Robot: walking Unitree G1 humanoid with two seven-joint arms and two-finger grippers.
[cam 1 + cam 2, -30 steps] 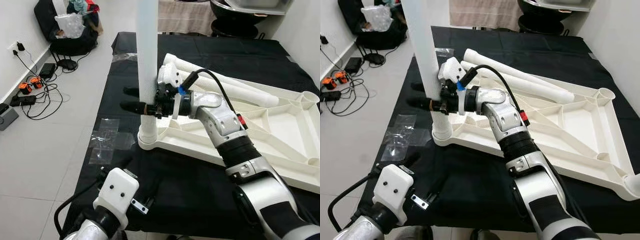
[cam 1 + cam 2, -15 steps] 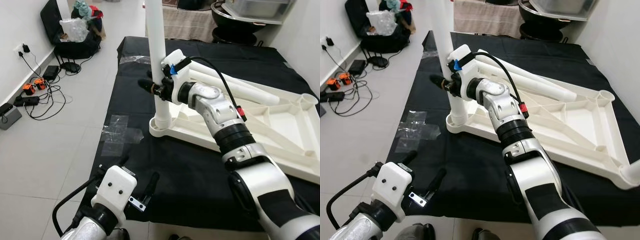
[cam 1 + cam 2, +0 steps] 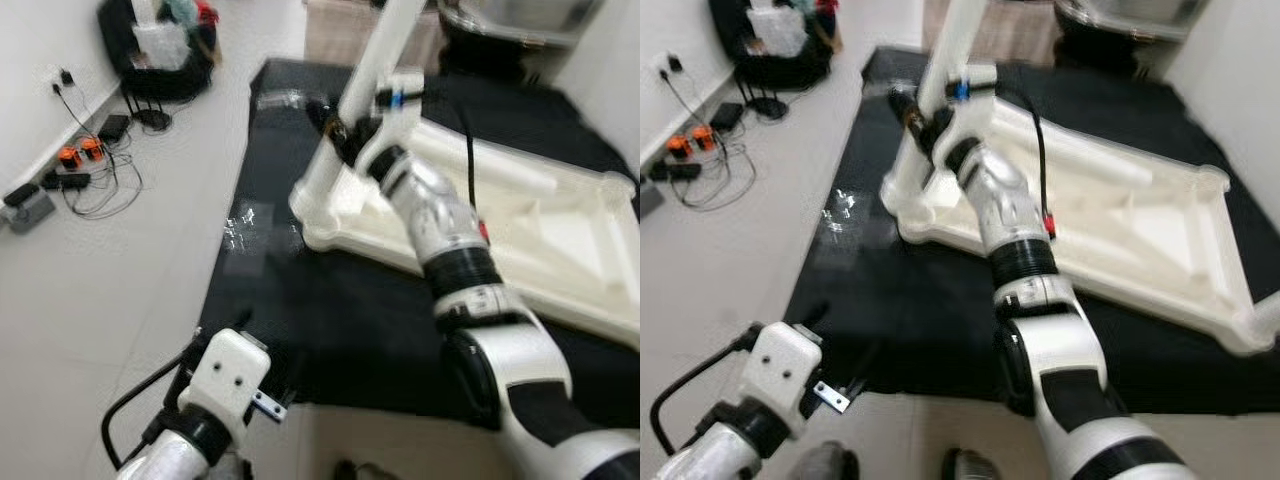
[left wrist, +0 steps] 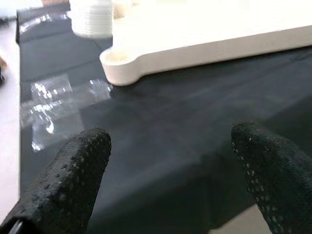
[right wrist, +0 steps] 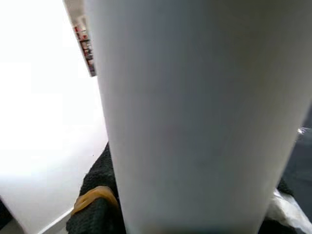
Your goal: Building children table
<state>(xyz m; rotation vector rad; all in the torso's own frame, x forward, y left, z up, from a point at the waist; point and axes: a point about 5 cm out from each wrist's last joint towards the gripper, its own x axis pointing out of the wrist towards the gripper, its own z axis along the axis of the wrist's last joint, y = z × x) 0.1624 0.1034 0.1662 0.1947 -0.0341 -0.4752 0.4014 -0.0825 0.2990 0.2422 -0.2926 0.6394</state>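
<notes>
A white children's table top (image 3: 560, 270) lies upside down on a black cloth. A long white leg (image 3: 375, 60) is held just out of its near left corner socket (image 4: 119, 70) and leans toward the top right of the blurred eye views. My right gripper (image 3: 335, 125) is shut on this leg a little above the socket, and the leg (image 5: 195, 112) is seen close up between its black fingers (image 5: 97, 204). My left gripper (image 4: 170, 165) hangs open and holds nothing, low over the cloth's near left edge. Its white wrist housing (image 3: 225, 375) is at the bottom left.
Two more white legs (image 3: 500, 170) lie across the table top. Clear tape patches (image 3: 250, 225) are stuck by the cloth's left edge. Cables and power strips (image 3: 80, 165) and a dark bag (image 3: 155, 60) sit on the tiled floor at left. A dark basin (image 3: 500, 30) stands behind.
The whole picture has shifted and blurred, so the camera has moved. The leg stood upright before and now leans to the right. My right gripper has kept hold of it.
</notes>
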